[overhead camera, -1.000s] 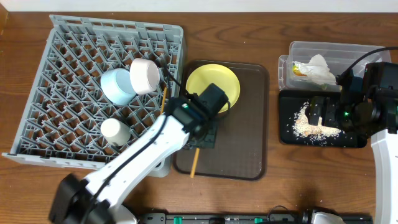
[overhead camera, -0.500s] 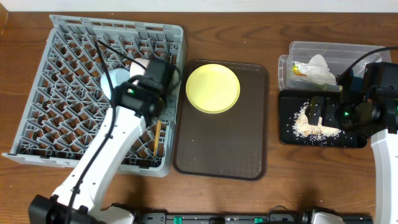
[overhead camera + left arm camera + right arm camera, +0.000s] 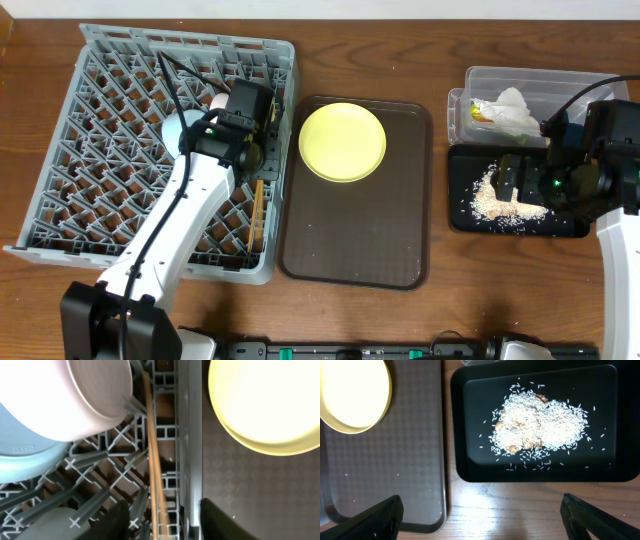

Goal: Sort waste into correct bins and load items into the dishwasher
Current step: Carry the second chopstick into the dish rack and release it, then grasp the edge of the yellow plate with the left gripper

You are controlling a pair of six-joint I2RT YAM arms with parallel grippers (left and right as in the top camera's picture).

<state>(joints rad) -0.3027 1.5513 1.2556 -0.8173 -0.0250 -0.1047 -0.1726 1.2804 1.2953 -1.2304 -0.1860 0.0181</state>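
My left gripper [image 3: 262, 158] hangs over the right edge of the grey dish rack [image 3: 110, 150], open. The two wooden chopsticks [image 3: 156, 477] lie in the rack between its fingers [image 3: 162, 522], and they also show in the overhead view [image 3: 255, 215]. The white bowl [image 3: 85, 390] and the light blue bowl [image 3: 22, 447] stand in the rack beside them. The yellow plate [image 3: 342, 141] lies on the brown serving tray. My right gripper [image 3: 482, 525] is open and empty, above the black tray [image 3: 470, 467] that holds the rice crumbs [image 3: 540, 422]. The napkin [image 3: 512, 108] and wrapper [image 3: 482, 114] lie in the clear tub [image 3: 560, 82].
The dark brown serving tray [image 3: 355, 235] sits between the rack and the bins, with only the plate at its far end. My left arm crosses the front of the rack and hides the small cup from above. The black tray [image 3: 470, 215] sits just in front of the tub.
My left arm swung from the brown tray to the rack's right edge with a chopstick. The chopstick now lies in the rack beside the other one. The right arm has not moved.
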